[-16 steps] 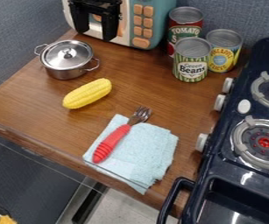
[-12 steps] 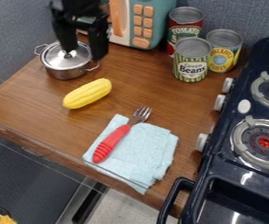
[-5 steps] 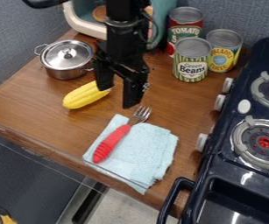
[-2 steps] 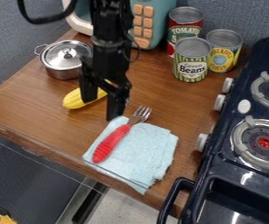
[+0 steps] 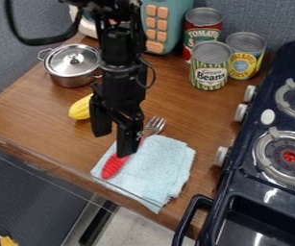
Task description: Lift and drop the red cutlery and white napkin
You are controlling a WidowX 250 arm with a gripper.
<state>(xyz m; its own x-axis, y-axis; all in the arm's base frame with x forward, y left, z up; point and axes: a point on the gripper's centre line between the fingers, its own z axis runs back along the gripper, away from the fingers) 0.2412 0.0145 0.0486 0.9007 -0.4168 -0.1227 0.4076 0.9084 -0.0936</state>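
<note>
The gripper [image 5: 114, 144] hangs over the near part of the counter [image 5: 181, 115], its jaws standing apart with a gap between them and nothing held; the right jaw's tip covers part of the fork [image 5: 115, 166]; the fork lies at a slant, its red handle on the pale blue cloth [image 5: 156, 166], its metal tines pointing far and right past the cloth's far edge; the corn [image 5: 80, 108] lies left of the gripper, partly hidden by it; the lidded pot [image 5: 72, 67] stands far left, three cans [image 5: 209, 69] far right, and the stove [image 5: 236, 192] along the right side.
</note>
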